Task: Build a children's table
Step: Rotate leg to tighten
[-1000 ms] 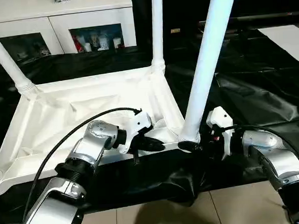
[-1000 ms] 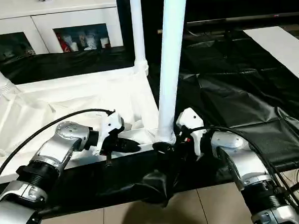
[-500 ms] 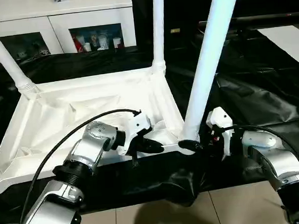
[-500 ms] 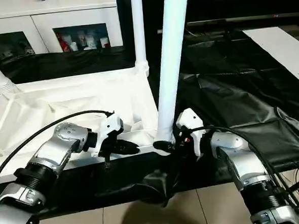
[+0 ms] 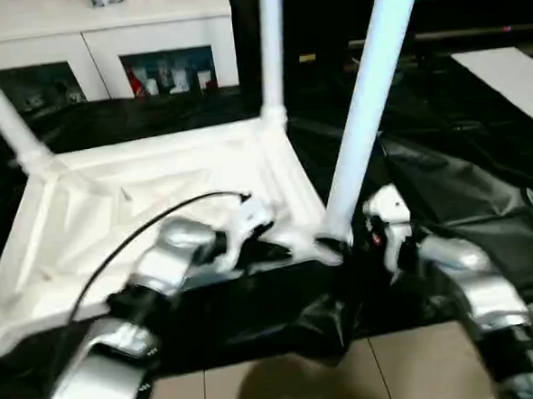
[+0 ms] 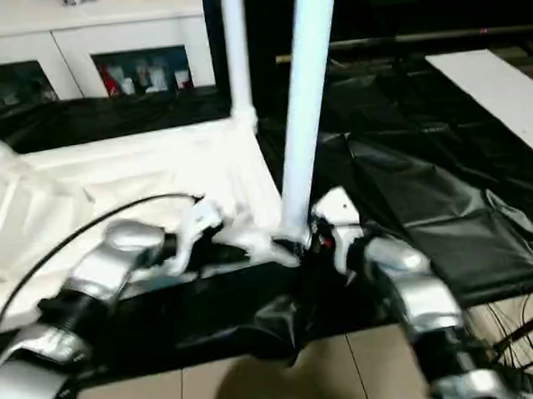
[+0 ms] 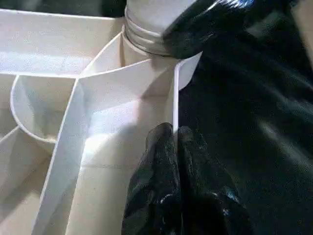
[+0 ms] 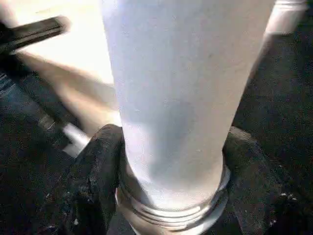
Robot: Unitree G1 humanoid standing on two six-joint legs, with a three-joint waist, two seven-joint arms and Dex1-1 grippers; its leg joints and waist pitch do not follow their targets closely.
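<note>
A crumpled black plastic sheet covers the work surface, with a white cabinet with glass doors along the back wall. On the sheet lies the white plastic rectangular tabletop, upside down, its ribbed underside and thin rim facing up. Three long white tapered tube legs stand from its corner sockets, the nearest one at the front right corner.

The left end effector is pinched closed on the tabletop's thin front rim, close to that corner. The right end effector has its two black fingers set around the base of the nearest leg, just above the threaded collar; they look snug against it.

The parts look light, hollow and stiff, moulded smooth and rather slippery. The tube is round and tapers upward, so a grip low down by the socket probably gives the best control. The rim is narrow and likely flexes a little under a pinch.
</note>
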